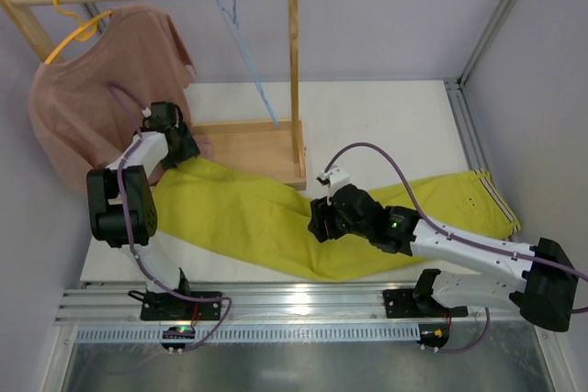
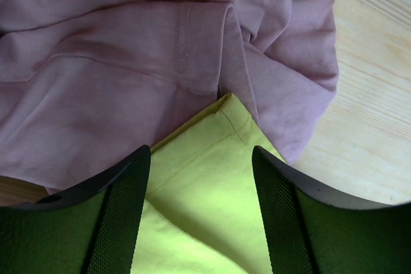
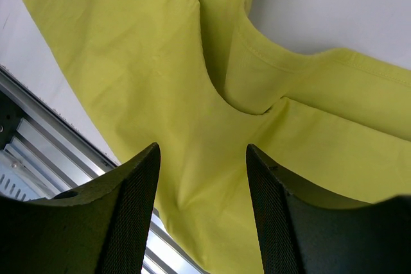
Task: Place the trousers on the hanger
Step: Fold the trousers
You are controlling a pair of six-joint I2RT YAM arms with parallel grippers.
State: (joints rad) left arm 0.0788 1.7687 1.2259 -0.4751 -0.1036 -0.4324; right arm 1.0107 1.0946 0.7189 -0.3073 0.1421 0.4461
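Note:
The yellow-green trousers point(image 1: 248, 218) lie flat across the table, waistband point(image 1: 496, 204) at the right and a leg end at the left on the pink T-shirt. The light-blue hanger point(image 1: 243, 39) hangs from the wooden rail, bare. My left gripper point(image 1: 181, 151) is open over the leg's hem corner point(image 2: 212, 158), one finger on each side of the cloth; in the left wrist view the gripper point(image 2: 200, 155) holds nothing. My right gripper point(image 1: 319, 224) is open just above the crotch seam point(image 3: 257, 104); in the right wrist view the gripper point(image 3: 202, 152) has only flat cloth beneath it.
A wooden rack with a base board point(image 1: 248, 146) and upright post point(image 1: 294, 71) stands at the back. The dusty-pink T-shirt point(image 1: 101, 89) hangs on a yellow hanger point(image 1: 73, 29), its hem point(image 2: 128, 49) bunched under the trouser leg. A metal rail point(image 1: 294, 305) runs along the near edge.

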